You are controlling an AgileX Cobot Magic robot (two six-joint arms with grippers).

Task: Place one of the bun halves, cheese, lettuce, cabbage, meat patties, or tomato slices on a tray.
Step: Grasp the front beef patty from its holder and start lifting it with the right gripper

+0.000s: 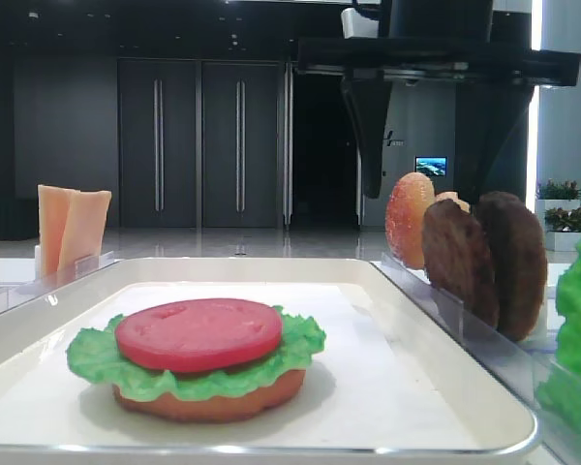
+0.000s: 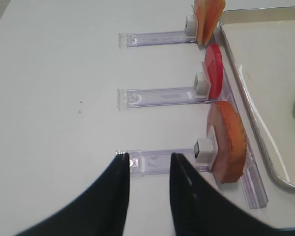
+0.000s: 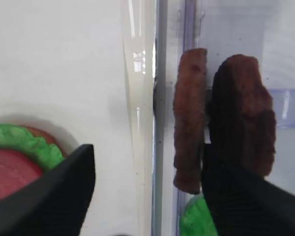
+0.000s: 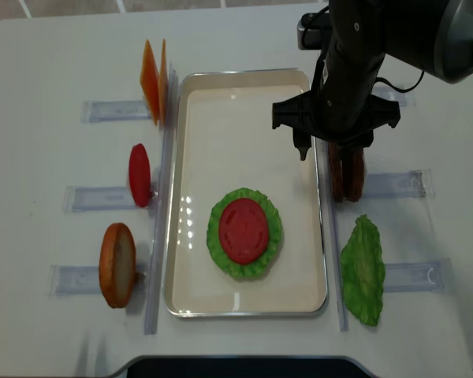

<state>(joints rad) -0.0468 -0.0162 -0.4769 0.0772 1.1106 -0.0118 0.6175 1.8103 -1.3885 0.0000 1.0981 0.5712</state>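
The cream tray (image 4: 244, 87) holds a bun half (image 1: 213, 399) topped with lettuce (image 4: 272, 236) and a tomato slice (image 4: 243, 228). Two dark meat patties (image 4: 347, 172) stand on edge in a clear rack just right of the tray. My right gripper (image 4: 327, 153) hangs open over them. In the right wrist view its left finger (image 3: 54, 196) is above the tray and its right finger (image 3: 236, 196) is against the farther patty (image 3: 248, 113), so the jaws straddle the nearer patty (image 3: 189, 123). My left gripper (image 2: 147, 160) is open and empty over the table, beside a bun half (image 2: 228, 142).
Left of the tray, clear racks hold cheese slices (image 4: 154, 79), a tomato slice (image 4: 139, 175) and a bun half (image 4: 117, 264). On the right stand a speckled bun half (image 1: 407, 218) behind the patties and a lettuce leaf (image 4: 363, 268) in front of them.
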